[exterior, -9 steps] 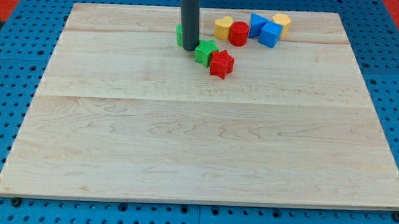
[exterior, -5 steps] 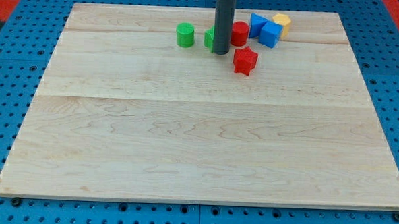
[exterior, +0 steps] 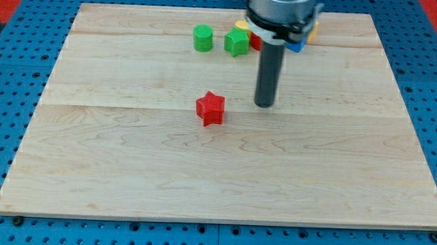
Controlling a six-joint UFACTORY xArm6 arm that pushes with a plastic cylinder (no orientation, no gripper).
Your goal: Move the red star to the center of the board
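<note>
The red star [exterior: 210, 108] lies on the wooden board [exterior: 128, 170], a little left of the board's middle. My tip [exterior: 263, 104] rests on the board to the star's right, apart from it by roughly a block's width. The rod rises toward the view's top and hides part of the block cluster behind it.
A green cylinder [exterior: 202, 38] and a green star-shaped block [exterior: 237, 43] sit near the view's top. Behind the rod, edges of a yellow block [exterior: 242, 24], a red block [exterior: 254, 40] and a blue block [exterior: 297, 45] show. Blue pegboard surrounds the board.
The red star has moved from near the top cluster down and left to near the board's middle. My tip has moved down and right. The green star-shaped block has shifted up beside the green cylinder.
</note>
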